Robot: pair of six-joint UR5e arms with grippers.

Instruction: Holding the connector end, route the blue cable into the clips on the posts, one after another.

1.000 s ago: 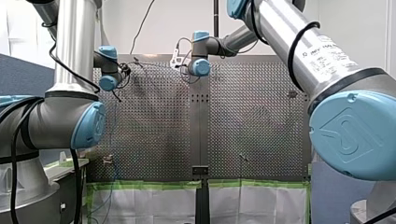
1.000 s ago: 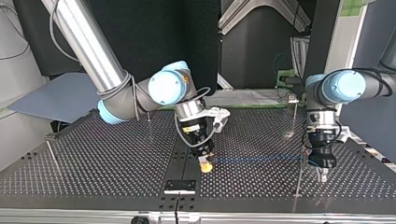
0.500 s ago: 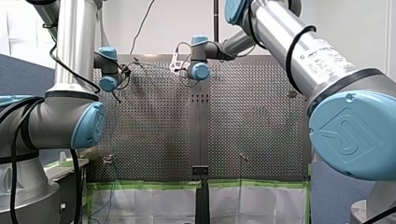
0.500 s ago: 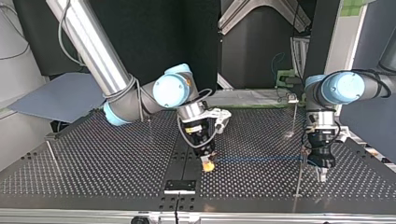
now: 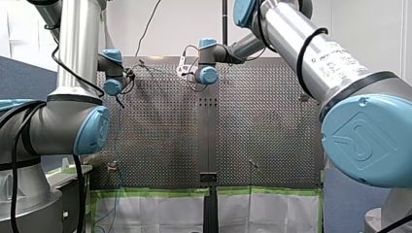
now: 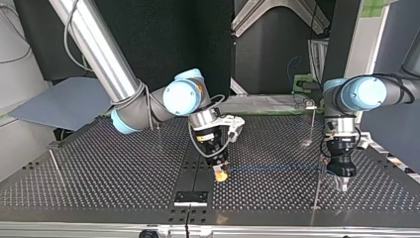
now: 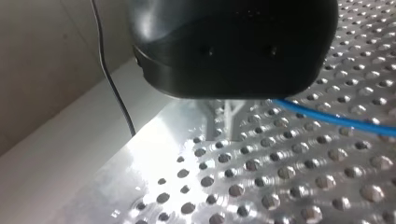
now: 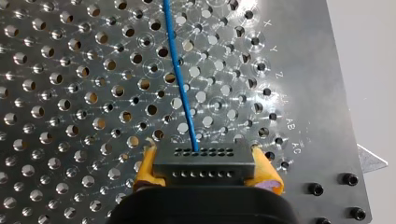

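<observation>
My right end effector [image 8: 204, 173] clamps the black connector [image 8: 204, 161] between its yellow pads [image 8: 145, 168], low over the desk [image 8: 70, 93]. The blue cable [image 8: 180, 88] leaves the connector straight ahead. In the top view it stretches toward 3 o'clock as far as my left end effector [image 6: 341, 185], which hangs just above the desk; whether that one grips anything I cannot tell.

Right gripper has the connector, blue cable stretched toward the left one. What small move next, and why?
Probably ease my right gripper, fingers shut on the connector, slightly toward the top view's left to hold tension: the blue cable runs straight to the post beside my left gripper, and I can't see whether it is clipped there.
</observation>
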